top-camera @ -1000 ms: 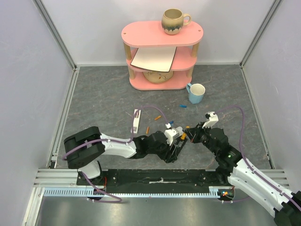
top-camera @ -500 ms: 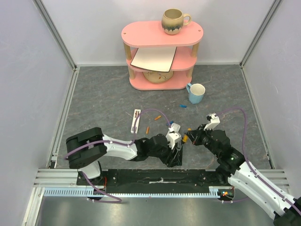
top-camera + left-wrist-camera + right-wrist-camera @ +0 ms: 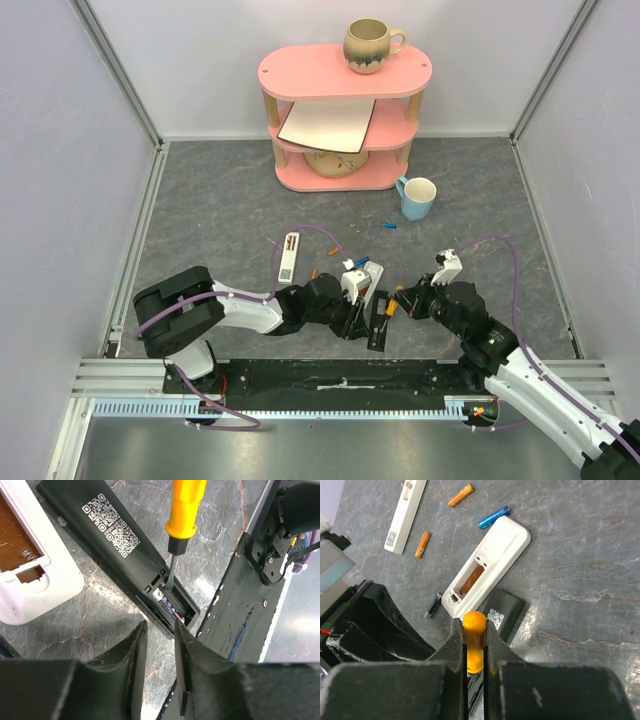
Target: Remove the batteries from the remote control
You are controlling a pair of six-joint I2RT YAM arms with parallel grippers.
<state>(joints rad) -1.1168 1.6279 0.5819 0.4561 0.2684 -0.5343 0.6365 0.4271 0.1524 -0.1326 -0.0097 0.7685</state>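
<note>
Lab enclosure; aluminium-framed panel walls (image 3: 60, 150)

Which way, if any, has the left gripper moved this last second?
None to speak of. In the top view, the left gripper has barely moved.

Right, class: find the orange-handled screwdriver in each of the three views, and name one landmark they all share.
Top: screwdriver low centre, in the right gripper, over the black remote.
Left wrist: screwdriver top centre, tip in the black remote's open end.
Right wrist: screwdriver bottom centre, clamped in the gripper.
Shared landmark: the black remote.
</note>
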